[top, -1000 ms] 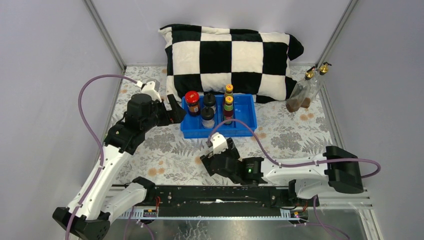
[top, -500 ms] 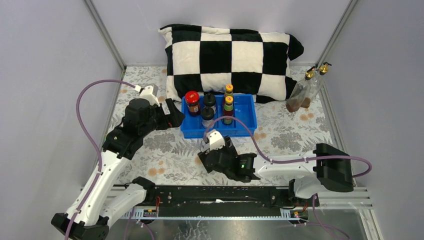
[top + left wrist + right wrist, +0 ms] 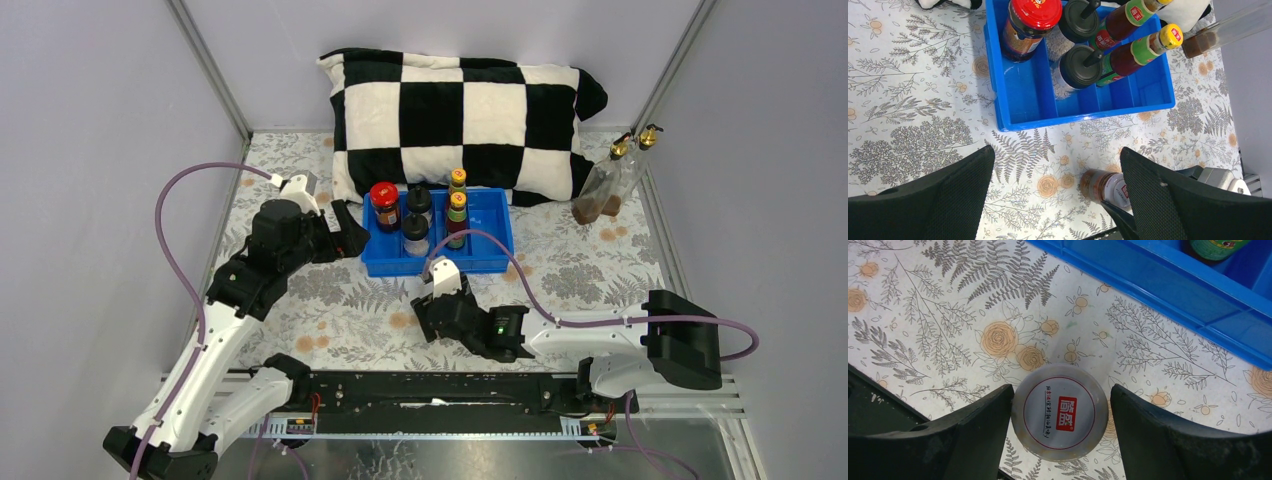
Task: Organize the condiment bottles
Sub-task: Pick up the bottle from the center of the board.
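A white-lidded jar (image 3: 1059,411) stands upright on the table just in front of the blue tray (image 3: 1168,285). My right gripper (image 3: 1061,390) straddles the jar's lid. Its left finger touches the rim and its right finger stands a sliver off. The jar (image 3: 1103,186) also shows in the left wrist view. In the tray (image 3: 495,262) stand a red-lidded jar (image 3: 384,205), two black-capped jars (image 3: 416,232) and two yellow-capped bottles (image 3: 457,215). My left gripper (image 3: 345,228) hangs open and empty at the tray's left side.
Two gold-spouted glass bottles (image 3: 605,188) stand at the far right by the wall. A black-and-white checked pillow (image 3: 460,110) lies behind the tray. Purple cables loop over both arms.
My right gripper has shifted slightly right, towards the tray, and its jaws have narrowed around the white-lidded jar. The left arm has barely moved.
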`<state>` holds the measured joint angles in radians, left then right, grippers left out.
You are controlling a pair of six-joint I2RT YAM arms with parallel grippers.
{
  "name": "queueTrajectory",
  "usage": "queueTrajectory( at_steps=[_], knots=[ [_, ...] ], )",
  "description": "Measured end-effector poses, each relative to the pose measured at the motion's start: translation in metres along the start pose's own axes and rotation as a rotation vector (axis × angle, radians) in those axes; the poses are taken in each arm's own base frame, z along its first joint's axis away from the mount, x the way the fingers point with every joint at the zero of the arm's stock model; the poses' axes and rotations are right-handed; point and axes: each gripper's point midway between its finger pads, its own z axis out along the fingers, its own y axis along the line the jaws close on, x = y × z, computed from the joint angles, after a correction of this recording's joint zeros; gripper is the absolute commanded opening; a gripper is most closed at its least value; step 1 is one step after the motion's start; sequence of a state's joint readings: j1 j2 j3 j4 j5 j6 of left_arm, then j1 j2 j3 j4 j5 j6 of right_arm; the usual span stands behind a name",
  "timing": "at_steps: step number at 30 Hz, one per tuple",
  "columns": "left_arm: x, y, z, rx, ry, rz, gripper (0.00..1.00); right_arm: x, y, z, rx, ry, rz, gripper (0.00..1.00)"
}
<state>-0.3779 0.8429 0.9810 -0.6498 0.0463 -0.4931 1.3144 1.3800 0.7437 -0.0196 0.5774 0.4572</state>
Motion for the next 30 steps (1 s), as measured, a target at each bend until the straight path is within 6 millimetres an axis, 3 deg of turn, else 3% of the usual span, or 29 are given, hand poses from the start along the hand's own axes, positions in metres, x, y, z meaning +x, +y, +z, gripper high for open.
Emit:
queueTrajectory(
  at_steps=[10, 21, 27, 30],
  knots=[
    [0.0, 0.0, -0.001, 0.0, -0.002, -0.003, 0.99, -0.001, 0.005, 0.001, -0.026, -0.004, 0.004, 0.64],
    [-0.003, -0.002, -0.01, 0.012, -0.025, -0.008, 0.99, 0.001, 0.009, 0.0, -0.048, 0.008, 0.004, 0.78],
    [-0.003, -0.002, -0.012, 0.01, -0.02, -0.008, 0.99, 0.007, 0.009, 0.003, -0.048, 0.026, -0.006, 0.62],
    [-0.003, -0.003, -0.013, 0.011, -0.022, -0.008, 0.99, 0.006, 0.01, 0.003, -0.048, 0.026, -0.006, 0.59]
  ],
)
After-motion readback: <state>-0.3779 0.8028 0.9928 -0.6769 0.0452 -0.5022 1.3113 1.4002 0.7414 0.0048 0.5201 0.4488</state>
